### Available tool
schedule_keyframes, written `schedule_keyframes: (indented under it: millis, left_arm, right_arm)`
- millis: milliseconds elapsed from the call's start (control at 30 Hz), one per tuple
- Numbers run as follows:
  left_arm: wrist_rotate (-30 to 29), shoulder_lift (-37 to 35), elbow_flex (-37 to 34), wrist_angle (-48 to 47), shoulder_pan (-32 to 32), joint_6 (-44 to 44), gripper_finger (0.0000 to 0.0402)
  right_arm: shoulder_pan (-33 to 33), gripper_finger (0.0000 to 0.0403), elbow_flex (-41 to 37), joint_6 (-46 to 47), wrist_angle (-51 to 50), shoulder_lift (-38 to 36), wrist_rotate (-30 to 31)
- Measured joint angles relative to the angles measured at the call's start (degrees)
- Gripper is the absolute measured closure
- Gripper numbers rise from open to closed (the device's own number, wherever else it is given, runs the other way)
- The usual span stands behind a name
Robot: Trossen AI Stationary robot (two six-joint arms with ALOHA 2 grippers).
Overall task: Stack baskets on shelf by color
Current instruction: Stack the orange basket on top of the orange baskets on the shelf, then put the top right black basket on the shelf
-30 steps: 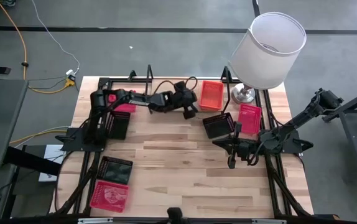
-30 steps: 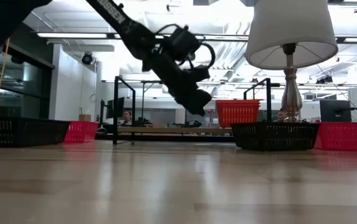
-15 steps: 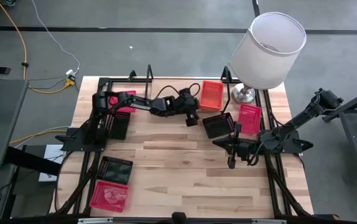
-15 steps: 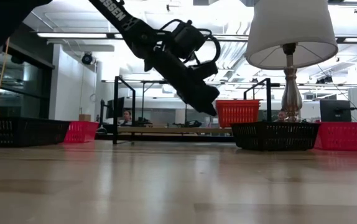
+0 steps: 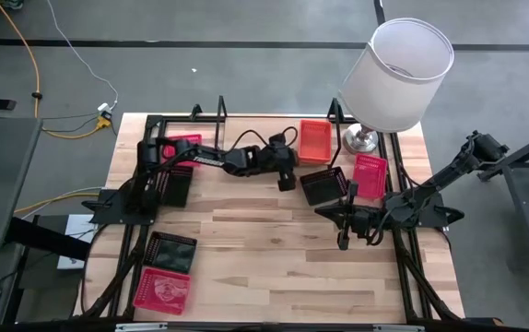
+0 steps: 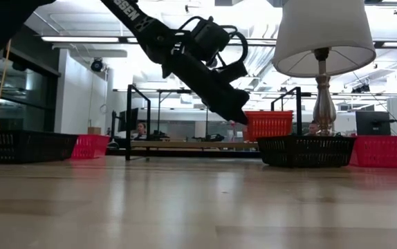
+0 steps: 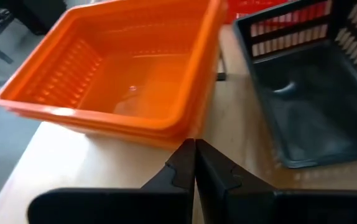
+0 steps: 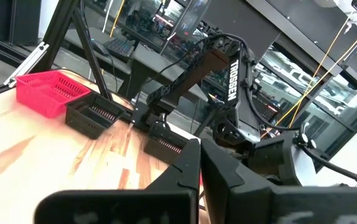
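1. At the near left corner of the tabletop (image 5: 274, 249), a red basket (image 5: 162, 290) lay just beside a black basket (image 5: 171, 251)
2. The right gripper (image 5: 342, 242) hung high over the right half of the tabletop, its fingers (image 8: 188, 167) pressed together and holding nothing
3. Just beyond it stood a black middle basket (image 5: 324, 185), with a pink basket (image 5: 370, 175) beside it on the right
4. The left gripper (image 5: 286, 183) hung above the tabletop, just left of the black middle basket; its fingers (image 7: 185, 165) were fully closed and empty, their tips pointing at the near edge of the orange basket (image 7: 119, 71)
5. The orange basket sat toward the far edge, between the uprights of the shelf (image 5: 220, 109)
6. A white lamp (image 5: 397, 72) stood at the far right corner
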Motion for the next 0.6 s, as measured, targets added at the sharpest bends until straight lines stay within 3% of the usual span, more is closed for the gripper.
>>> schedule_keyframes:
  millis: [167, 367, 467, 600]
  left_arm:
    - [0.81, -1.98, 0.00, -3.95, -2.32, -0.01, 0.0401]
    - [2.92, -10.55, -1.30, -12.14, -6.43, -0.07, 0.0401]
    - [6.94, -16.42, -6.68, -6.20, -8.42, -0.86, 0.0401]
    - [10.21, -27.10, -19.06, 7.19, -10.63, -3.41, 0.0401]
  right_arm:
    - [0.00, 0.0403, 0.00, 0.00, -0.10, 0.00, 0.00]
    - [0.00, 0.0403, 0.00, 0.36, -1.10, 0.00, 0.33]
    - [0.00, 0.0403, 0.00, 2.11, -2.37, 0.00, 0.44]
    - [0.00, 0.0403, -0.02, 3.03, -3.60, 0.04, 0.20]
